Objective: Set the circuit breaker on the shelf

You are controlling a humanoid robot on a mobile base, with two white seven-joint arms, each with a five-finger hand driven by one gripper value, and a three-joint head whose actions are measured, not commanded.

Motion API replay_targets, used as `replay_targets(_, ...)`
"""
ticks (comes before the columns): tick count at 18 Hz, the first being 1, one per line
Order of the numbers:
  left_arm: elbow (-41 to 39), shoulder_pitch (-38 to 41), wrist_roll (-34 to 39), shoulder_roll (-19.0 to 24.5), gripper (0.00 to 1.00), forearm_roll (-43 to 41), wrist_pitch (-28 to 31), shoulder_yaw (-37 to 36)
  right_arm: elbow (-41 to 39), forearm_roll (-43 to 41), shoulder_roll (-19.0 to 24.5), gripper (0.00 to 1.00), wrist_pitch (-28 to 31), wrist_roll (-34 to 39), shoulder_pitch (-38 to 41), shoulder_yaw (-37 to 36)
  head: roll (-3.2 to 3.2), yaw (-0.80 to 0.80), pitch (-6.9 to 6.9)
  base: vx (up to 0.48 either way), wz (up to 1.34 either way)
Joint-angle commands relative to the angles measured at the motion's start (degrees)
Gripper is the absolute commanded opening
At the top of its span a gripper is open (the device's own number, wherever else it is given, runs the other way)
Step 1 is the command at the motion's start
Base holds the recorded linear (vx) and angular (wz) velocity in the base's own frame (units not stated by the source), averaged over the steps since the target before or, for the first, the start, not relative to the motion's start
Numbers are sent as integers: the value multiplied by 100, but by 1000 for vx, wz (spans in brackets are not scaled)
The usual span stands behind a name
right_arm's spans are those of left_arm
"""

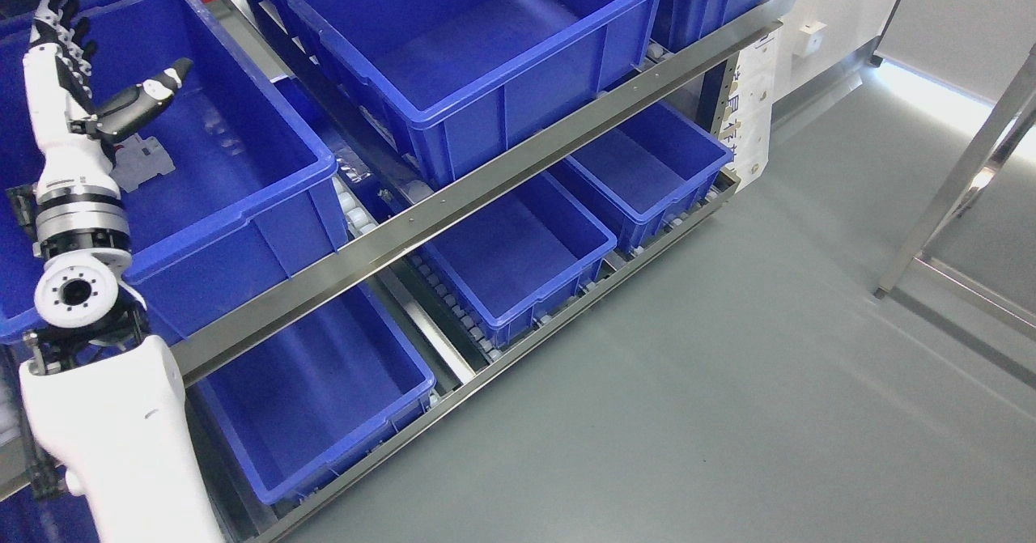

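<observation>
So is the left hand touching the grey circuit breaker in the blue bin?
Apart. The head view shows the left hand open above the circuit breaker, which lies on the blue bin floor.

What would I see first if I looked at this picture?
Lots of big blue bins on a metal shelf. At the left, the robot's white left hand is held open over a bin with a small grey circuit breaker lying inside.

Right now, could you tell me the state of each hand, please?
Left hand: open, holding nothing, above the circuit breaker.
Right hand: not in view.
</observation>
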Motion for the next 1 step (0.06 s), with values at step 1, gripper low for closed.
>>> replay_targets(1,-788,252,-2,328,100,0,-14,629,2,-5,-100,100,-174,-2,97,0,0,0,0,11,68)
